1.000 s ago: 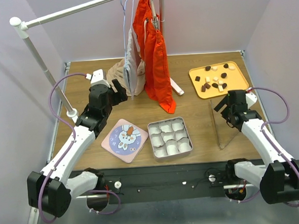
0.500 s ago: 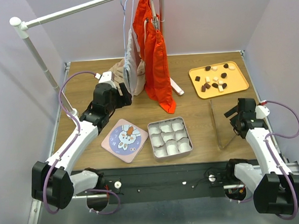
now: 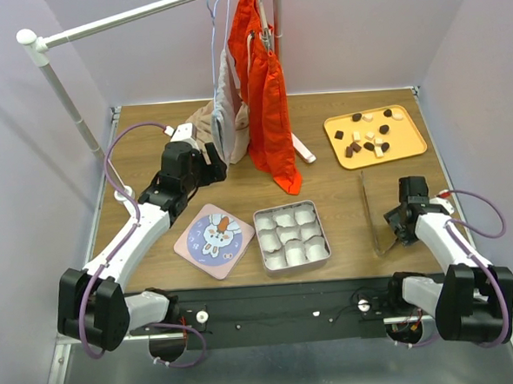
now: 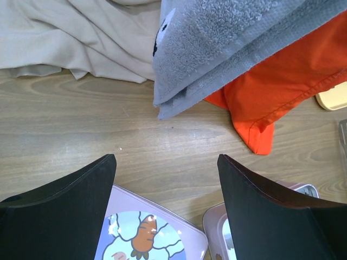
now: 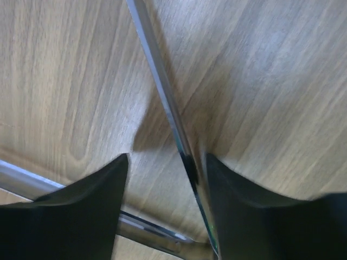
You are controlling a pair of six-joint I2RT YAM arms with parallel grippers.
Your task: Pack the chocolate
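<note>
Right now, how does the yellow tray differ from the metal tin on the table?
The yellow tray is shallow; the metal tin has higher walls. The tray holds loose chocolate pieces, dark and cream; the tin holds white paper cups, no chocolate visible. The tray lies far right, the tin near the middle. Both are rounded rectangles resting on the wooden table.
</note>
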